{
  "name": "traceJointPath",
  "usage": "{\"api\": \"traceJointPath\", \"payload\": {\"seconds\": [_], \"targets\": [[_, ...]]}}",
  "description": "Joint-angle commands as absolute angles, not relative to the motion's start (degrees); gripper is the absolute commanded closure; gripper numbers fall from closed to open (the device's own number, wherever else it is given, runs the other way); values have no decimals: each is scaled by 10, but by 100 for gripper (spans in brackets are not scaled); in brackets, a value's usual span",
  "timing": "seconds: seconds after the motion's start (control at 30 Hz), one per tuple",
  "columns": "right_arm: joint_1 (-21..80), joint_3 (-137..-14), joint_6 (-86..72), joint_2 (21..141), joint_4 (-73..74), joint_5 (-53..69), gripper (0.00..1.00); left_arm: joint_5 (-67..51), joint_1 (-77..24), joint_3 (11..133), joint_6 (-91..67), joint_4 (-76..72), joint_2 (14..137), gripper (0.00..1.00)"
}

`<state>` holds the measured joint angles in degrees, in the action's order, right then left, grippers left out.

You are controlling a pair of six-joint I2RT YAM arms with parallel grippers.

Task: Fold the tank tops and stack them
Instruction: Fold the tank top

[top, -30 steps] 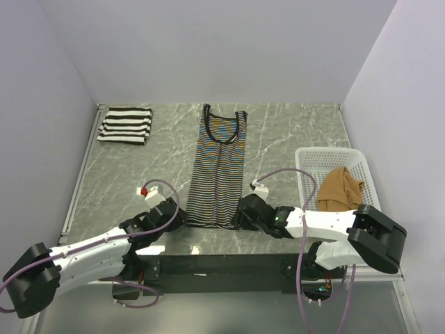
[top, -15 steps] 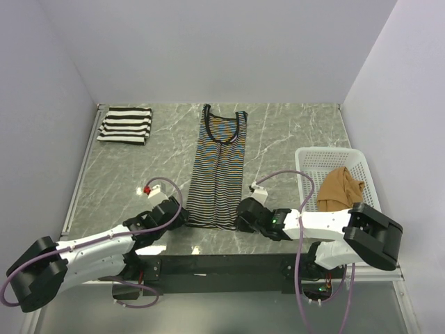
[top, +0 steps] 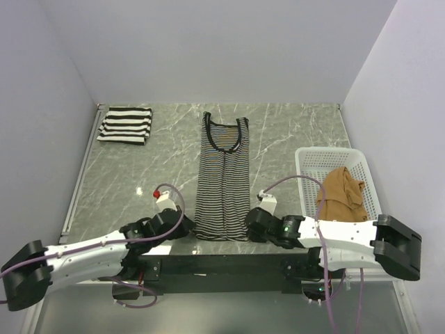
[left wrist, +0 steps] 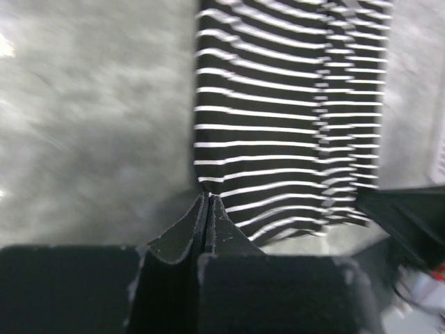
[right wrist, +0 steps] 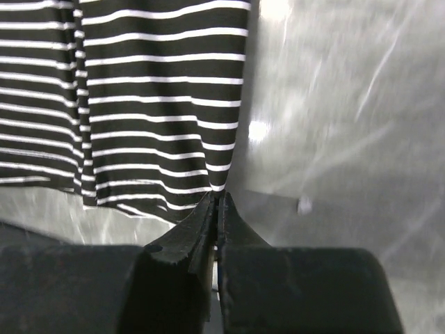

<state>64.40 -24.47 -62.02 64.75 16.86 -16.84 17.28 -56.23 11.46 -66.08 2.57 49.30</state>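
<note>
1. the thin-striped tank top (top: 224,177) lies flat in the middle of the grey marble surface (top: 292,132). it looks long and narrow.
2. its neck, with the dark trim, points to the far wall. its bottom edge is at the near side, close to the arms.
3. the left fingers (top: 185,227) are pressed tight together on the near left corner of this top. in the left wrist view the left fingers (left wrist: 206,207) pinch the striped cloth (left wrist: 292,125) right at their tips.
4. the right fingers (top: 251,227) are pressed tight too, on the near right corner. in the right wrist view the right fingers (right wrist: 217,203) pinch the corner of the cloth (right wrist: 139,97).
5. both arms lie low over the surface, one on each side of the top.
6. the wide-striped tank top (top: 125,125) is folded into a small square. it sits in the far left corner, well apart from the other top.
7. the tan-brown tank top (top: 341,191) is bunched up inside the white basket (top: 313,158) on the right side.
8. the basket stands near the right arm.
</note>
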Motion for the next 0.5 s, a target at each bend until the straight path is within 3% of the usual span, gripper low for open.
{"api": "traceJointPath", "payload": {"seconds": [0.0,0.23,0.47], "targets": [[696,-247,-657,609,236,-210,100,182,-605,119,-693,81,433,99],[738,-289,-689,567,303,-258,100,213,-643,156,-721,149,366,100],[665,-363,-593,570,317,-262,100,301,-639,275,-665,169,438,99]]}}
